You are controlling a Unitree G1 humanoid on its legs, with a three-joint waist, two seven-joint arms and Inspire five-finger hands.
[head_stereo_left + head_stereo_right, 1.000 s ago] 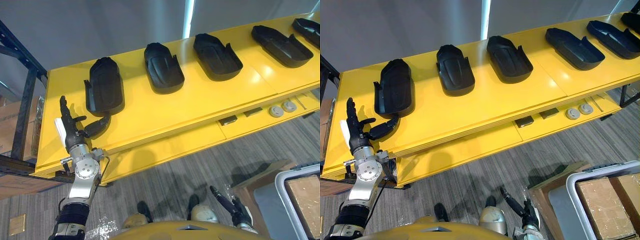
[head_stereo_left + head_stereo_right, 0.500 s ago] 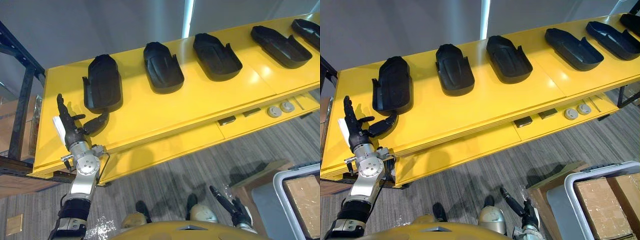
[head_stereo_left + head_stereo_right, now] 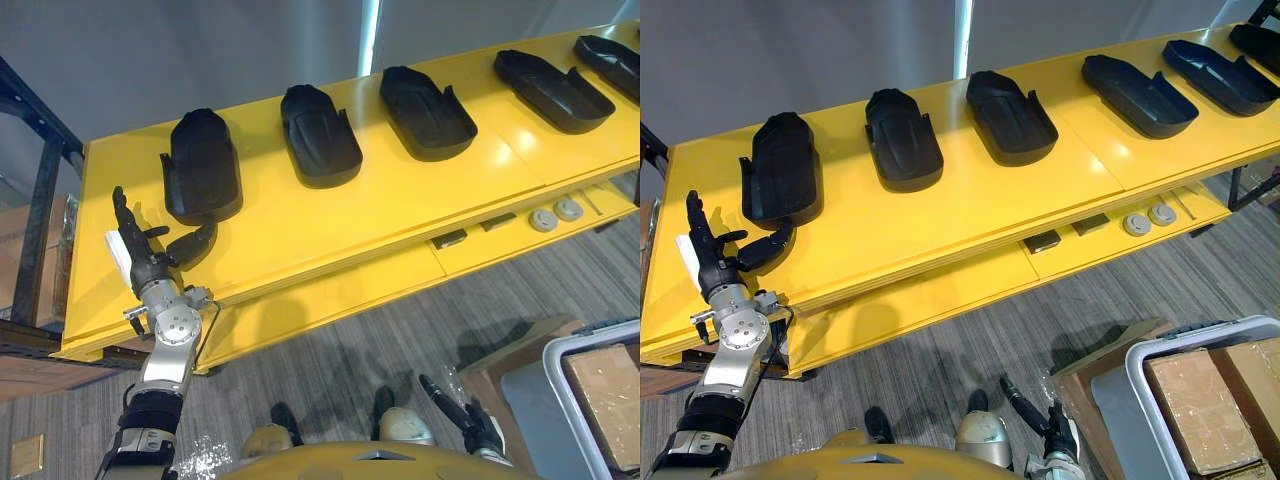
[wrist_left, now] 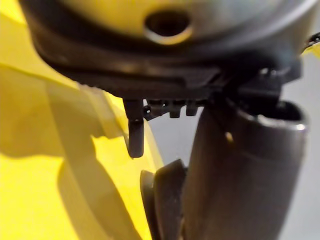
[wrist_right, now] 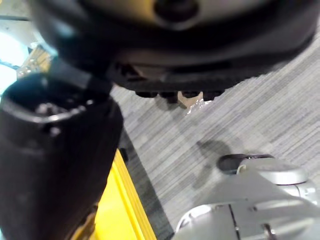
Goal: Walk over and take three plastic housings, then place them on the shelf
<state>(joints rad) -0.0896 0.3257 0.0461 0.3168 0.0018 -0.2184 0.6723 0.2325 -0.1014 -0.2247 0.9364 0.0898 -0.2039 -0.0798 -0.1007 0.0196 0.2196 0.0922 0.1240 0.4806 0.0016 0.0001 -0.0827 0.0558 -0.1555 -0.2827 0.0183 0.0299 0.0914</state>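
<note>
Left robot hand [image 3: 715,268] splayed, boxes [image 3: 1200,405] in crate [image 3: 1143,400]

This looks like a factory or workshop floor. A long yellow tabletop [image 3: 330,215] carries a spaced row of identical black plastic housings [image 3: 320,135]. A dark steel rack [image 3: 45,220] stands at its end, and cardboard boxes [image 3: 1195,405] stand nearby.

1. The worktop [image 3: 330,225] is seen in plain bright yellow.
2. The plastic housings [image 3: 200,180] are shown in matte black.
3. The left robot hand [image 3: 145,268] is dark, with a white outer edge.
4. The floor [image 3: 400,330] is patterned in fine grey stripes.
5. A brown cardboard box [image 3: 1195,410] is framed by a pale grey bin [image 3: 1137,385].
</note>
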